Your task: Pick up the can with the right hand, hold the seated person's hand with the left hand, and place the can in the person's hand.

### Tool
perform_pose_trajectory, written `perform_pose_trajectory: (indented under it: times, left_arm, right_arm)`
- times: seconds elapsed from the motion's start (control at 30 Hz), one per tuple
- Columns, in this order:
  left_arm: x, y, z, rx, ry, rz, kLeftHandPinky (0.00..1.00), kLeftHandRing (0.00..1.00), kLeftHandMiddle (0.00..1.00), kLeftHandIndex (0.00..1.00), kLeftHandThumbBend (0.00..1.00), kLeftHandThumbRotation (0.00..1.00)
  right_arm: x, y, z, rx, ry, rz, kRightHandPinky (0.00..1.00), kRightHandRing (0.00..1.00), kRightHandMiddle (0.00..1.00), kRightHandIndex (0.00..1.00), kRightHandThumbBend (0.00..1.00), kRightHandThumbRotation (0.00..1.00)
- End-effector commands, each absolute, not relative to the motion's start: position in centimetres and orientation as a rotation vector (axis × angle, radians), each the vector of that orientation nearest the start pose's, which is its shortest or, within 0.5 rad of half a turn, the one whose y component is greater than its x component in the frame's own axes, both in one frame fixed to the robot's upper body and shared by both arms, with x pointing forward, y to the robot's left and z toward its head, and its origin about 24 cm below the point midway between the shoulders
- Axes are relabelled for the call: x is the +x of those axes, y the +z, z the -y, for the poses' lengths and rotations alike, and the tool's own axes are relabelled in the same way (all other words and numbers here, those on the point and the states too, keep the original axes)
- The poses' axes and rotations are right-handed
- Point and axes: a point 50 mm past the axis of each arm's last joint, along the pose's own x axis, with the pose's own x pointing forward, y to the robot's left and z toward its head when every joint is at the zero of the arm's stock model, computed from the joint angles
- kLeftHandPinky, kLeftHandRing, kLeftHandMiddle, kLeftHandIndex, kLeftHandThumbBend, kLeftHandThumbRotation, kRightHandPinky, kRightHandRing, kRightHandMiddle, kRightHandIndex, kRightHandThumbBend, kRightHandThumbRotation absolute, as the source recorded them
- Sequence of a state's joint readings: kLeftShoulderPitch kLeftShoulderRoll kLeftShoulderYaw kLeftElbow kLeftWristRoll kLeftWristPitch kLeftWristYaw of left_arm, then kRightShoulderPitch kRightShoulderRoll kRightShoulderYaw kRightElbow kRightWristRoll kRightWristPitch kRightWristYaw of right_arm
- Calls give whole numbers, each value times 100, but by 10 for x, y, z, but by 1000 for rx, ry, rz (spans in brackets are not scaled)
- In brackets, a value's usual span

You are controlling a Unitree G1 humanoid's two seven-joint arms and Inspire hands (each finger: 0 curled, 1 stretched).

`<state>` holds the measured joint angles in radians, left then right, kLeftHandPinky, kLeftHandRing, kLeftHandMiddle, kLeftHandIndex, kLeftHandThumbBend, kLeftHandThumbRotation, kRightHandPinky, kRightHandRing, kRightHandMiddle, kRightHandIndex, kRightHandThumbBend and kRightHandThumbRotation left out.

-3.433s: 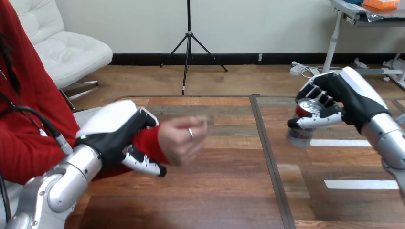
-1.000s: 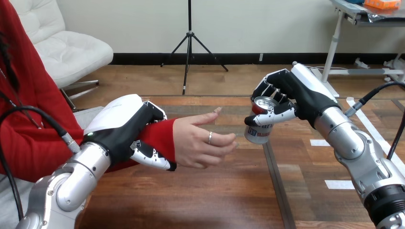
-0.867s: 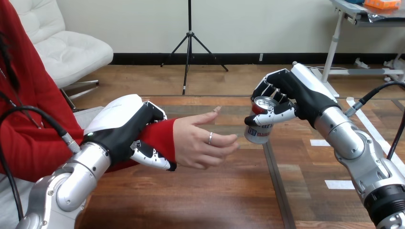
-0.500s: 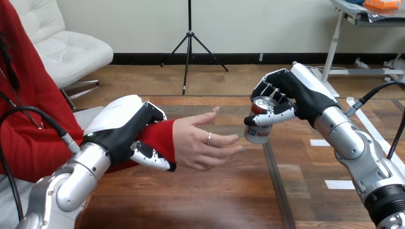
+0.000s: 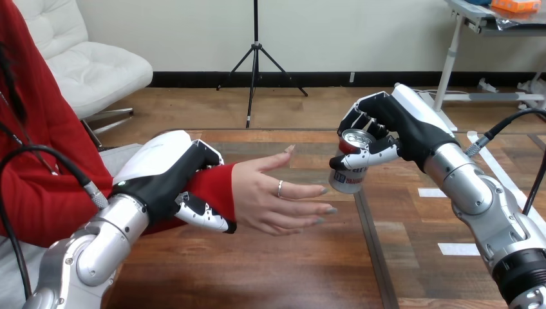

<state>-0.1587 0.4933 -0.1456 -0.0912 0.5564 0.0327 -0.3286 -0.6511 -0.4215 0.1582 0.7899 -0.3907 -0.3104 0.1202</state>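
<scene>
The wooden bench (image 5: 270,270) runs across the lower part of the head view. A dark seam (image 5: 370,244) crosses it from back to front, and white tape strips (image 5: 457,248) lie on its right part.

The left hand (image 5: 161,170) comes in from the lower left. It is clamped on the person's wrist (image 5: 216,187), which is covered by a red sleeve. Its fingers (image 5: 206,153) curl over the top of the sleeve and its thumb (image 5: 205,217) hooks underneath.

Beyond that grip, the person's hand (image 5: 273,193) is held above the bench. Its palm is open and turned sideways, the thumb is raised, and the fingers stretch out towards the right.

The right hand (image 5: 402,132) reaches in from the lower right on its silver forearm and holds the can (image 5: 348,172) in the air over the seam. Its fingers are closed round the can's upper part, with the thumb (image 5: 360,159) lying across the front just under the rim. The can is nearly upright with its lid showing. Its lower side is just beside the person's outstretched fingertips, and whether the two touch cannot be told. The can is not in the person's palm; it hangs clear of the bench between the two hands.
</scene>
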Motion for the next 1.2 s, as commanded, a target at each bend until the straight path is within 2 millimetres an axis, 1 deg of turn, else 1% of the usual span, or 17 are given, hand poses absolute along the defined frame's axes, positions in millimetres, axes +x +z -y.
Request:
perform_pose_trajectory:
  times: [0.0, 0.33, 0.57, 1.17]
  left_arm:
    - [292, 137, -154, 1037, -370, 297, 19, 24, 32, 33, 75, 0]
    - [297, 137, -149, 1027, -384, 301, 20, 25, 32, 33, 75, 0]
    - [302, 136, -143, 1017, -397, 309, 20, 25, 32, 33, 75, 0]
    - [312, 133, -125, 992, -436, 335, 20, 25, 32, 33, 73, 0]
  right_arm:
    - [383, 169, 181, -881, 217, 344, 38, 40, 45, 46, 72, 0]
    - [383, 172, 180, -883, 220, 367, 35, 38, 43, 46, 72, 0]
    - [384, 175, 176, -885, 223, 378, 33, 36, 42, 45, 73, 0]
    - [385, 180, 164, -882, 241, 399, 34, 36, 42, 45, 71, 0]
